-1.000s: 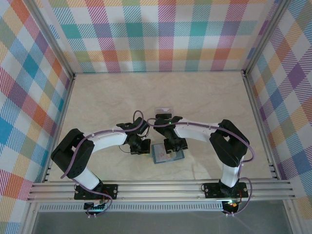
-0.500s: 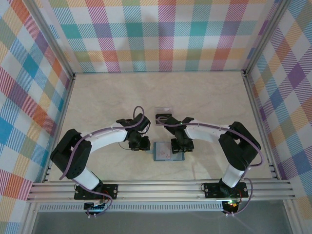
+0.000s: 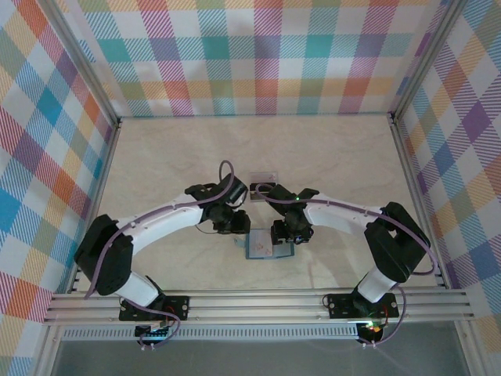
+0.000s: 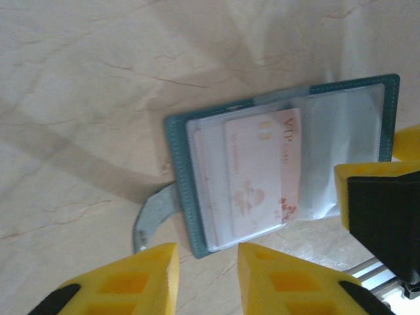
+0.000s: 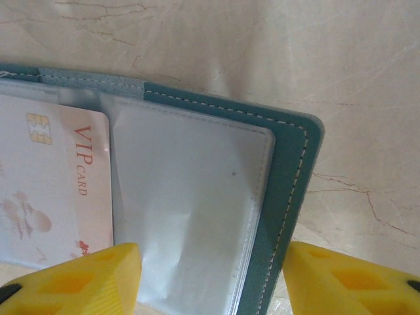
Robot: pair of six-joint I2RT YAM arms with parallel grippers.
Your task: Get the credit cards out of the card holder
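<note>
Left end effector (image 4: 207, 266) has parted slightly, rising above table.

Red capitals reading "VIP", with a smaller "CARD" beneath them, stand on the pale credit card (image 5: 52, 177) tucked in a clear pocket near the middle of the open teal card holder (image 5: 292, 170). A gold chip mark sits beside the lettering. The card's faint pink print is too blurred to read.

White-black arms (image 3: 164, 223), purple cables (image 3: 225, 164), yellow fingers (image 4: 134, 279), perhaps hollow
</note>
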